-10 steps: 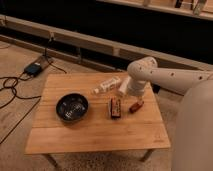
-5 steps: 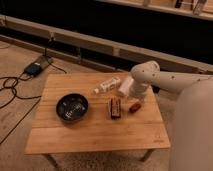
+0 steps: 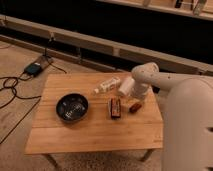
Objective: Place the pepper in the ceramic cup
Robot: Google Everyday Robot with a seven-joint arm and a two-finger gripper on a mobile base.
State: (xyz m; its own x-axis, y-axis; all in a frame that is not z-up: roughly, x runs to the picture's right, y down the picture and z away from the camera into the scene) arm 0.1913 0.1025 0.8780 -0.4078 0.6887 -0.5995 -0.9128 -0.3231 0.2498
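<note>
Since the small glossy red-orange pepper (image 3: 134,106) is lying on the light wooden table (image 3: 90,135) and not in the stubby white ceramic cup (image 3: 126,86), I'd call this the pick-up step. The two-finger gripper (image 3: 137,98) on the white arm hangs right over the pepper, jaws spread and holding nothing as far as I can see. The pepper sits toward the right side of the table, just right of the black rectangular block with orange markings (image 3: 115,108) and just near of the cup. Next move, I reckon: drop straight down, pinch across the pepper's narrow side, lift, then a short hop far-left to the cup. The cup is tipped on its side, which matters for the drop. Tight spots: the block on the left, the cup and the slim white bottle (image 3: 107,85) lying beside it, and the table's right edge close by. The dark round bowl (image 3: 60,106) is well away on the left, with bare wood along the near side
</note>
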